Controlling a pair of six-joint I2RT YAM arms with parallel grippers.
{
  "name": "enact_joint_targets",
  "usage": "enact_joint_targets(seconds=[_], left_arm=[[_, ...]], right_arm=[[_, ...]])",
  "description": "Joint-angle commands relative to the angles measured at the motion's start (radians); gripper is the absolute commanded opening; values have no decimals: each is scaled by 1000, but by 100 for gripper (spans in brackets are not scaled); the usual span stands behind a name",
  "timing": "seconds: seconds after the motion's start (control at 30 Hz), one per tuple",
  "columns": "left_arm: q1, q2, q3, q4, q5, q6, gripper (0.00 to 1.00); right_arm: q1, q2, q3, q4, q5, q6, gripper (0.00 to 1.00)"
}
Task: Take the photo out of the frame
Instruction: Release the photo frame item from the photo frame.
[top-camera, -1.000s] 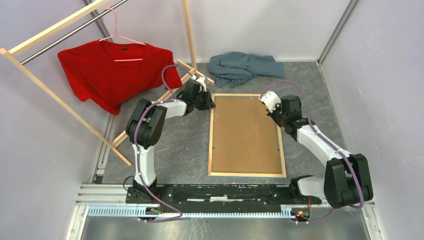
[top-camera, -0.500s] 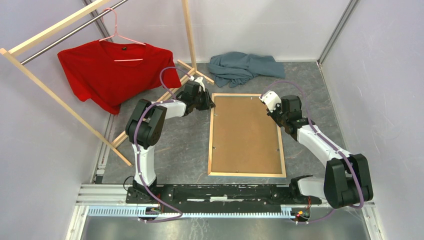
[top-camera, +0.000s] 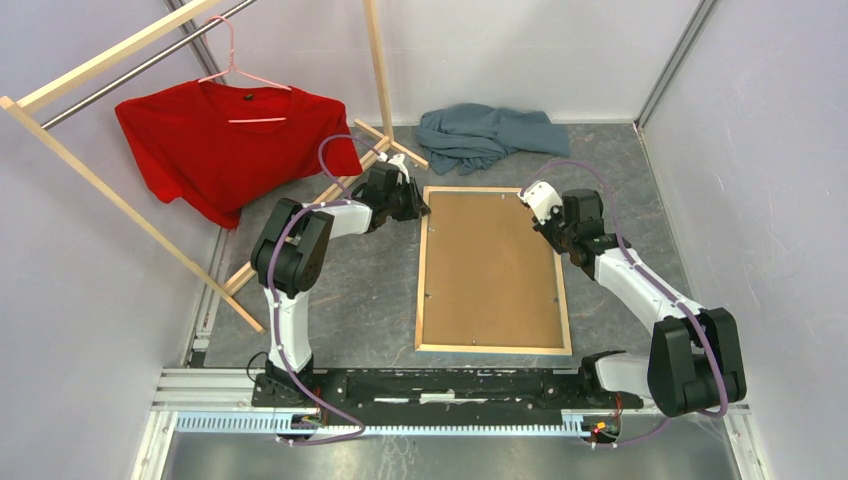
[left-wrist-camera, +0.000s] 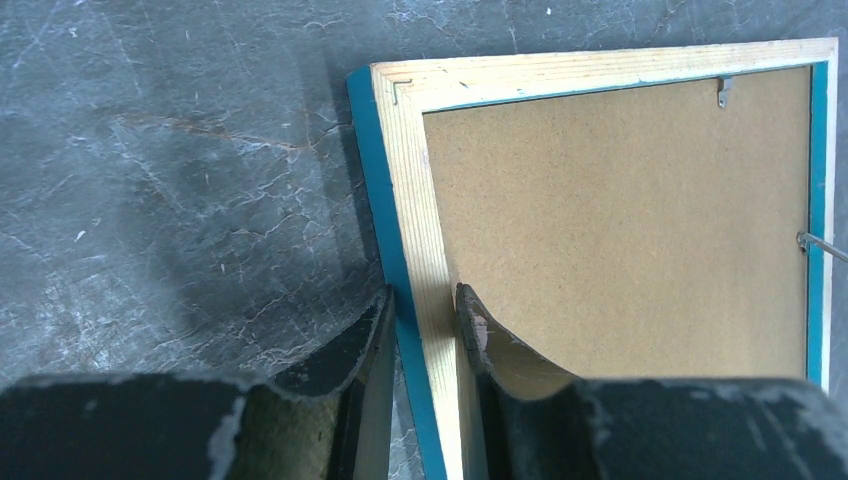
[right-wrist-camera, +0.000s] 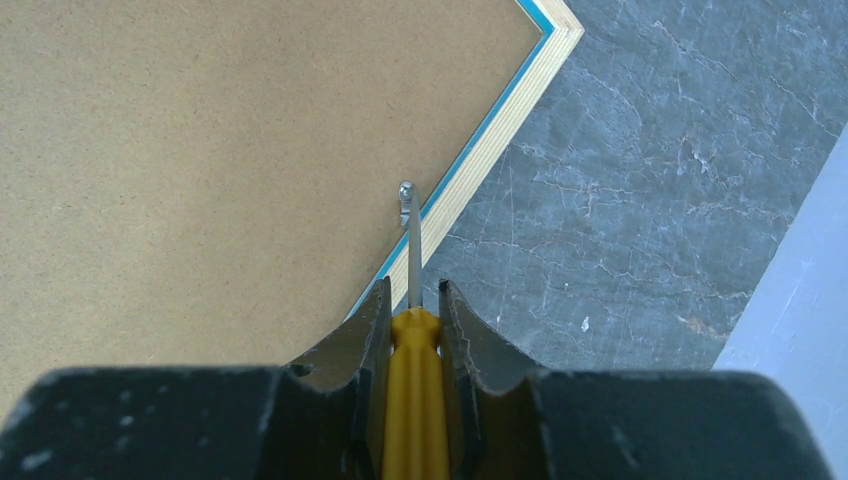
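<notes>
The frame (top-camera: 423, 270) lies face down on the floor, pale wood back up, blue edge showing in the left wrist view (left-wrist-camera: 375, 190). A plain brown backing board (top-camera: 490, 270) fills it. The photo is hidden under the board. My left gripper (left-wrist-camera: 424, 300) is shut on the frame's left rail near its far left corner (top-camera: 420, 205). My right gripper (right-wrist-camera: 412, 290) is shut on a yellow-handled screwdriver (right-wrist-camera: 414, 390). Its metal tip (right-wrist-camera: 405, 200) rests at a small metal tab on the frame's right rail (top-camera: 540, 215).
A wooden clothes rack (top-camera: 375, 70) with a red shirt (top-camera: 215, 140) on a pink hanger stands at the back left; its base bars lie just left of the frame. A grey-blue cloth (top-camera: 485, 130) lies behind the frame. Walls close in on both sides.
The right gripper with the screwdriver has shifted very slightly along the frame's right rail. The left gripper and the frame have not visibly moved.
</notes>
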Motion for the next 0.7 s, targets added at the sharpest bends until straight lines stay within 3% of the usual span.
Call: enact_joint_targets(seconds=[0.0,0.67], left_arm=[[1,15,-33,-66,-28,-35,7],[3,23,-28,-64,-23,-28,7]], right_arm=[[3,-13,21,-38,-37,36,0],[4,-33,14,-46,-45,5,0]])
